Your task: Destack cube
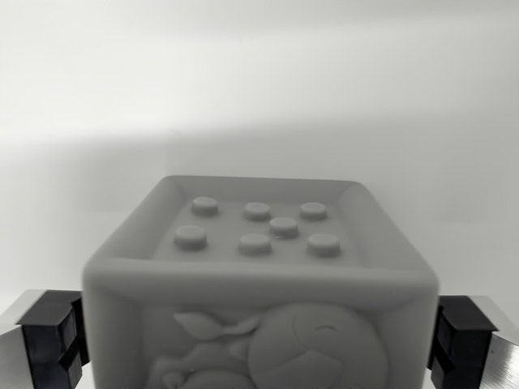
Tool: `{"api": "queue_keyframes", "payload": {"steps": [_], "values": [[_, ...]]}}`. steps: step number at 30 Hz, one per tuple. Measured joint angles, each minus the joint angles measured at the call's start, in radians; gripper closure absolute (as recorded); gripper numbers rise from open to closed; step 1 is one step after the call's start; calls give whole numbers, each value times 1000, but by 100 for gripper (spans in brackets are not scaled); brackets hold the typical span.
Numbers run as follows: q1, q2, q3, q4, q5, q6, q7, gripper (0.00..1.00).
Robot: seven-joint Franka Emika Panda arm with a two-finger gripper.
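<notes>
The gripper (259,340) stands spread wide, its two black fingertips (50,336) at the lower left and lower right corners of the frame, each just beside a side wall of the one cube (259,284); whether the pads press the walls cannot be told. The grey cube fills the lower centre. Its recessed top carries seven round studs (283,227), and its near face shows a moulded relief. Behind lies a pale surface (259,89).
</notes>
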Motion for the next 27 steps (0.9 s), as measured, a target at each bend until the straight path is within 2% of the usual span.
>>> {"api": "queue_keyframes", "payload": {"steps": [12, 27], "values": [[0, -14, -1, -4, 0, -8, 0, 0], [5, -101, -6, -29, -1, -68, 0, 0]]}}
